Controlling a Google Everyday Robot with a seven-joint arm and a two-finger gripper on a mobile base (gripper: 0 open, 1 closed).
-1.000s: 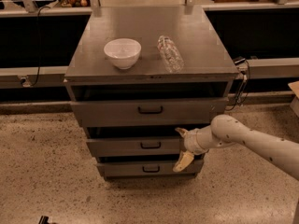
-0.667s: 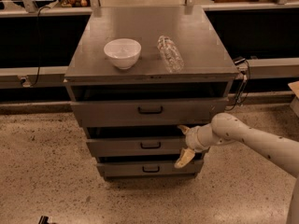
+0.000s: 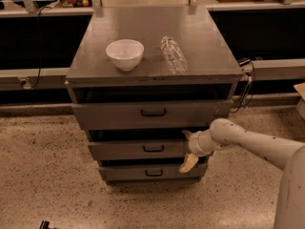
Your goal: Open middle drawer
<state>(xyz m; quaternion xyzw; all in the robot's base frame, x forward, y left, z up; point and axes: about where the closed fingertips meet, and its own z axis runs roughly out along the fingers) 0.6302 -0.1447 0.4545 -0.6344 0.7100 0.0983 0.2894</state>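
Note:
The middle drawer (image 3: 143,150) is the mid-sized grey front with a small black loop handle (image 3: 153,148), set between the taller top front and the narrower bottom front of the grey cabinet. It sticks out a little, with a dark gap above it. My gripper (image 3: 188,149) is at the right end of this front, reaching in from the right on a white arm. Its fingers are spread apart, one fingertip (image 3: 186,134) above the front's top edge and one (image 3: 188,163) below it. It holds nothing.
A white bowl (image 3: 125,53) and a clear plastic bottle (image 3: 173,54) lying on its side rest on the cabinet top (image 3: 209,56). The top drawer (image 3: 152,113) and bottom drawer (image 3: 152,172) also stand slightly out. Speckled floor lies in front; dark counters stand behind.
The gripper has shifted very slightly at the right end of the middle drawer front. The drawers have not visibly moved.

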